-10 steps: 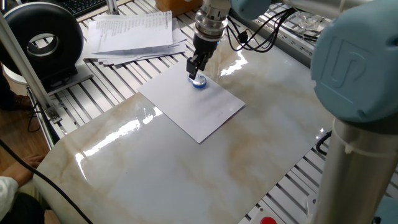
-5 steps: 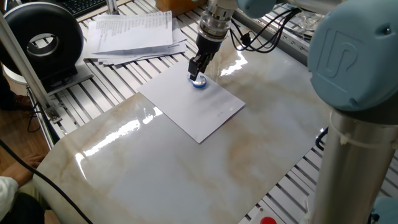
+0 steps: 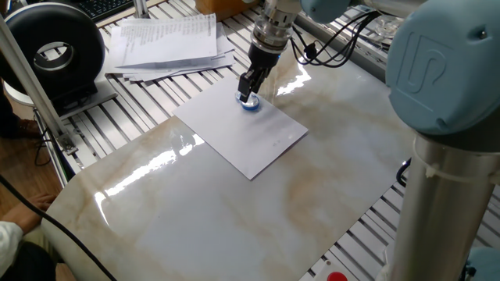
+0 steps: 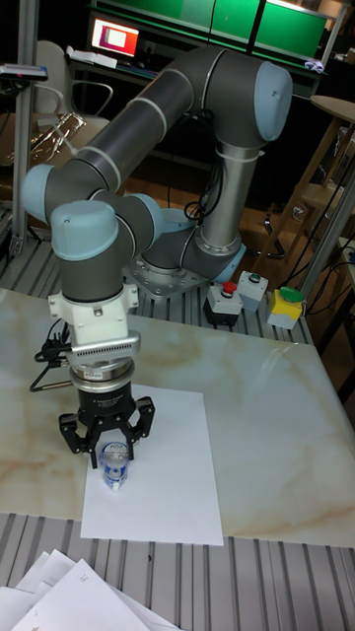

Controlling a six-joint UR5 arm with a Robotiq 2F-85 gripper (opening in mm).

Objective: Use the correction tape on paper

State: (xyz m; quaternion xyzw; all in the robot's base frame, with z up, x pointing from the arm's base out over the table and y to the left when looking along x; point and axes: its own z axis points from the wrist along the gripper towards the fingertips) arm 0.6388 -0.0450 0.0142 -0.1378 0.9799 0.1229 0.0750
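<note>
Gripper (image 4: 110,452) pinches the correction tape (image 4: 114,465), light slick plastic, at the paper's (image 4: 168,473) nine o'clock edge; I'd hold mid-body.

**Bright overhead light, heavy glare on polished desk**

Fixed view was evenly lit; white glare streaks w/ sharp edges lay on the glossy desk (image 3: 234,218) at left and near the arm. Big blue joint (image 3: 445,70) in foreground was soft, out of focus. Tall fixed view: background dim, monitor (image 4: 116,37) blown out, paper (image 4: 168,473) bright, shadows faint.
</note>
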